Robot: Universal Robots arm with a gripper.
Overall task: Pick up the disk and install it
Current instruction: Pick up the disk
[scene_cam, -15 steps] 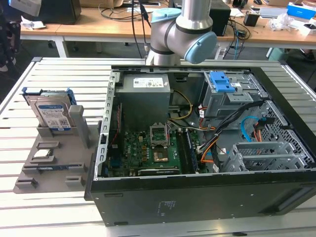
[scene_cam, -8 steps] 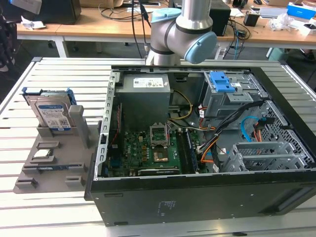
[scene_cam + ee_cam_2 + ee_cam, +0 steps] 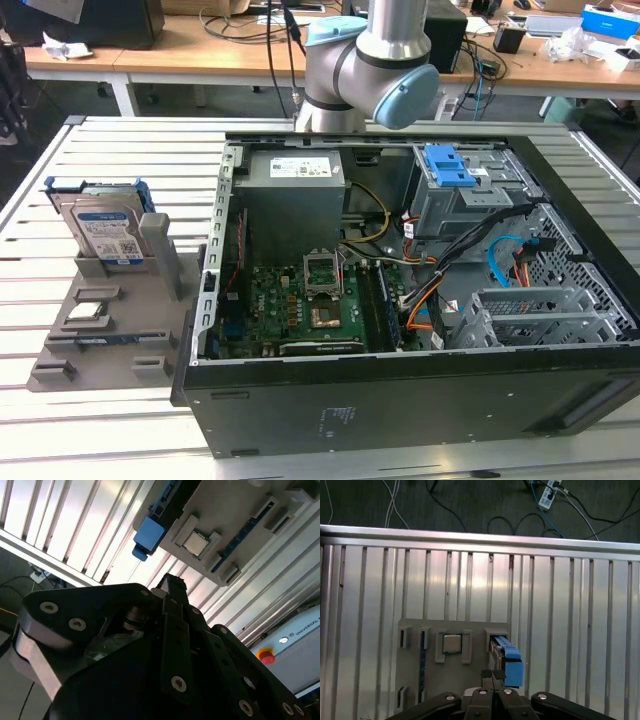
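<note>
Gripper: above the slatted surface (image 3: 130,150), seen in both wrist views (image 3: 492,676) (image 3: 171,582); fingertips pressed together with no gap, nothing held.
Disk: standing on its edge in a slot at the far end of the grey holder (image 3: 110,335), blue bracket around it, label side showing in the exterior view (image 3: 105,232); edge-on in both wrist views (image 3: 509,661) (image 3: 148,536), apart from the gripper and untouched.
Arm: grey tube and pale blue joint caps (image 3: 370,60) rising behind the computer case (image 3: 400,405).
Beside the disk: upright grey post (image 3: 157,240) of the holder, just beside the bracket on the exterior view's right.
Chip: small square silver piece lying flat in a holder pocket (image 3: 88,311) (image 3: 451,643) (image 3: 196,543), near the disk but not touching it.
Computer case: lying on the surface with its side off, on the exterior view's right of the holder; its metal wall (image 3: 222,250) between the holder and the inside.
Inside the case: green board (image 3: 300,300), grey power box (image 3: 295,190), blue latch on a grey bay (image 3: 448,167), loose orange, blue and black cables (image 3: 500,262) across the bays.
Floor: cords (image 3: 520,520) beyond the surface edge.
</note>
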